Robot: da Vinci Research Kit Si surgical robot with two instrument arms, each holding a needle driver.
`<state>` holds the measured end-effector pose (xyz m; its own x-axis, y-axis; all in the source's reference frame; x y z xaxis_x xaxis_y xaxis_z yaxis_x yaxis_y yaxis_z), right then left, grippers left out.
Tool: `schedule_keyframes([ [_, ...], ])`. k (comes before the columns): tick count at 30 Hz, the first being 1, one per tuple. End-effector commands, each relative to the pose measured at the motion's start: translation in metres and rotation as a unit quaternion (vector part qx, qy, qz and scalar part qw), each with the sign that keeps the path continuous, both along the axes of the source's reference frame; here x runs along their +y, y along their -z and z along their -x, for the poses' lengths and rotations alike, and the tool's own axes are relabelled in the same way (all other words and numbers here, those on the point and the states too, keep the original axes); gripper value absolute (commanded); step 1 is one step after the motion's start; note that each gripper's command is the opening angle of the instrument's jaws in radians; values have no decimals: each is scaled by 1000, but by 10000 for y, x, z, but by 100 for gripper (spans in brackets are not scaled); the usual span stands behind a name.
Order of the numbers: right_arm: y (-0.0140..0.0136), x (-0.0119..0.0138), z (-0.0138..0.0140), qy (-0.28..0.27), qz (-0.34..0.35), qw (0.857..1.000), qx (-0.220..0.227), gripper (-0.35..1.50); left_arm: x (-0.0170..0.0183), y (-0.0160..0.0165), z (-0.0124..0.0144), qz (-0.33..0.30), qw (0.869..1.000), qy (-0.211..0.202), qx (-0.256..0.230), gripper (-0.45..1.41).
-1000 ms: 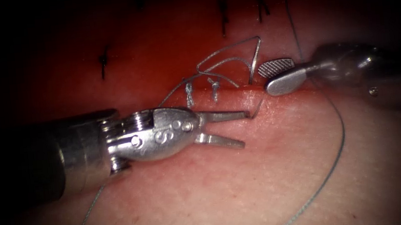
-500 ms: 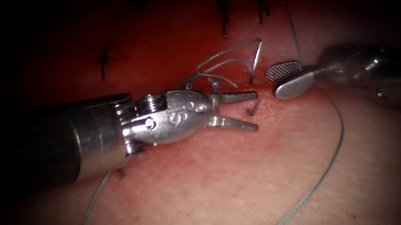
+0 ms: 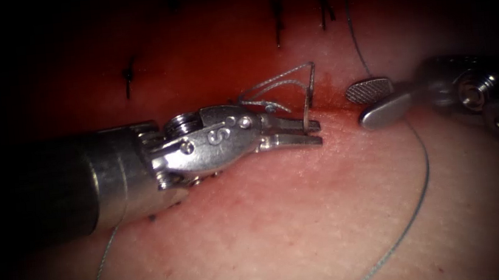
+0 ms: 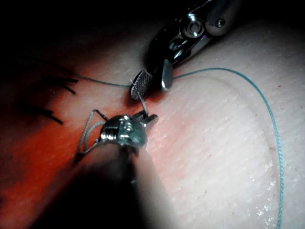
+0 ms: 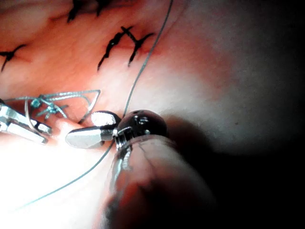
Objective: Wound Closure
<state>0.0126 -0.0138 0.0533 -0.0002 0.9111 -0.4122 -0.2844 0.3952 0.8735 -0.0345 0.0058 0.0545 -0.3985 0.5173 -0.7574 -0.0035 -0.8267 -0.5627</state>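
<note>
The left tool (image 3: pixel 313 132) has its fingers closed on the needle (image 3: pixel 307 95) near its tip, just beside the cut in the tissue (image 3: pixel 282 228). The right tool (image 3: pixel 374 100) hangs with fingers apart, holding nothing. Thread (image 3: pixel 414 203) loops across the tissue.

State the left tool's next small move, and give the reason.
Probably ease the needle out along its curve. The left pincer is shut on it near the tip, where it seems to come out of the tissue. The right pincer is open and holds nothing, so it could not yet take the needle.
</note>
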Motion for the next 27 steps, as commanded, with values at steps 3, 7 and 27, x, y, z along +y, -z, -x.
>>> schedule_keyframes([
  [3, -9, 5, -14, 25, 69, 997, -8, 141, -7, 8, 4, -51, 999, -4, -13, -45],
  [7, -9, 4, -15, 63, 137, 988, -36, 141, -16, 21, 3, -91, 995, -11, -26, -45],
  [27, 2, -8, -27, 167, 258, 950, -46, 141, -40, 105, -4, -241, 965, -37, -96, -45],
])
